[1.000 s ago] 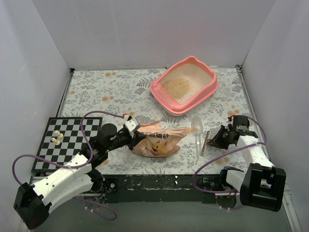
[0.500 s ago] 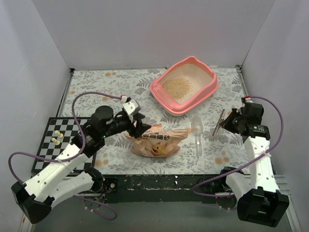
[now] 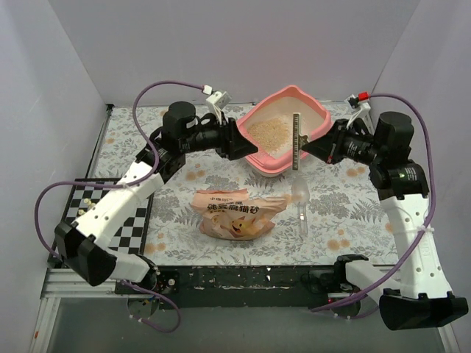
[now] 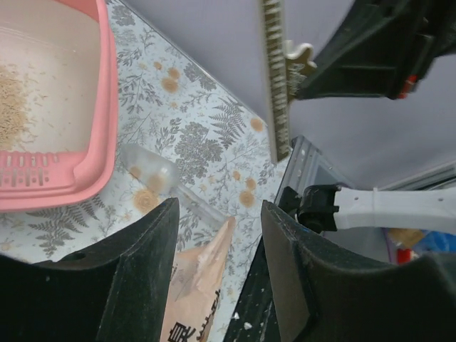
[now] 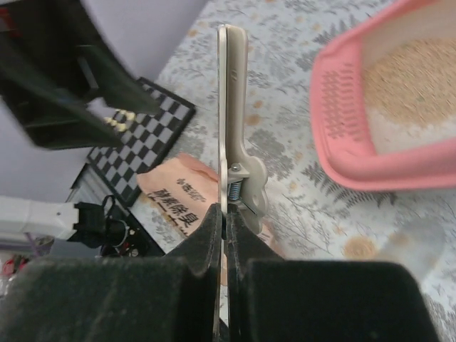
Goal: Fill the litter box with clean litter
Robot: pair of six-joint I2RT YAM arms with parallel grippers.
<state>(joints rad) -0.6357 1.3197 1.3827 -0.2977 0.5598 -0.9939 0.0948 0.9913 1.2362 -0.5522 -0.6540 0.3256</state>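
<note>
Holding the clip [image 3: 295, 132] upright, pinched in right gripper [image 3: 307, 147], probably to pass it to the left gripper; left gripper [image 3: 243, 149] spread, empty.

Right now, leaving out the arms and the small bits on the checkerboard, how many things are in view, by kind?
Litter box: 1
Litter pile: 1
Bag: 1
Scoop: 1
Clip, held in the right gripper: 1
Checkerboard: 1
Total: 6
</note>
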